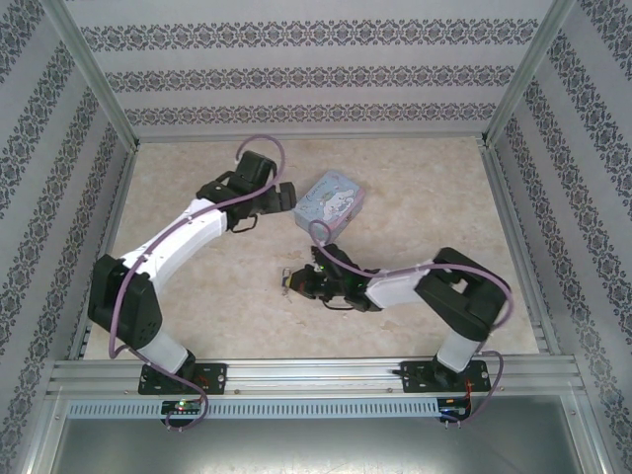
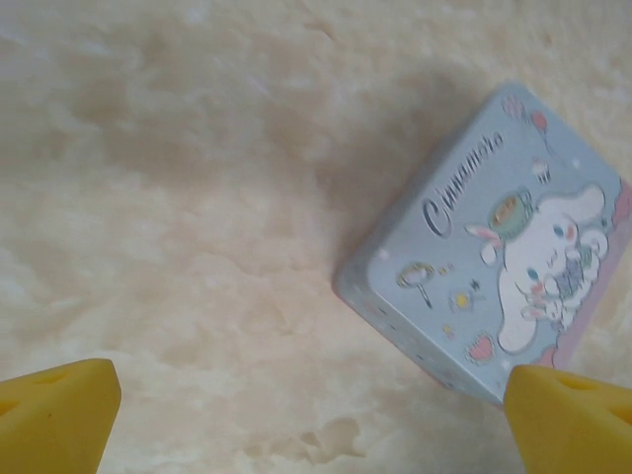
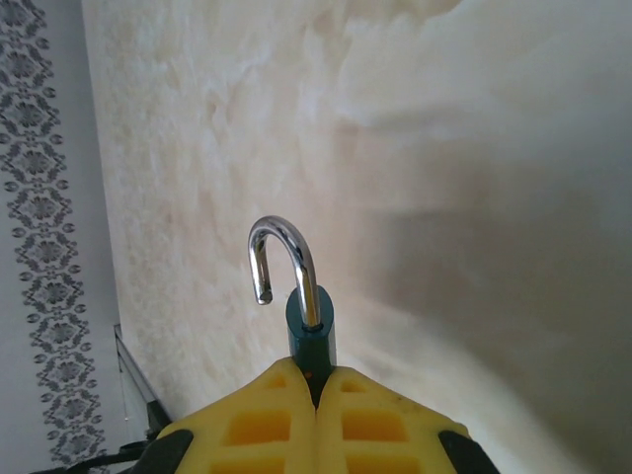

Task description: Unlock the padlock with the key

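The padlock, teal-bodied, stands upright in the right claw, whose yellow fingers are pressed together on the lower part of its body. Its silver shackle rises toward 12 o'clock in the right wrist view. One leg is seated in the body and the other curls over to end free in the air at 10 o'clock, clear of the lock. In the top view the right claw is near the middle of the pale marbled bench, at about 7 o'clock from the tin and apart from it.

The left claw hangs at the tin's 9 o'clock side, just beside it. Its jaws are spread wide, and the two yellow tips sit in opposite lower corners of the left wrist view with nothing between them but bare bench. The pale blue tin, printed with a white cartoon rabbit and cursive lettering, lies flat at 3 o'clock in that view. Its lid is on, so its contents cannot be told.
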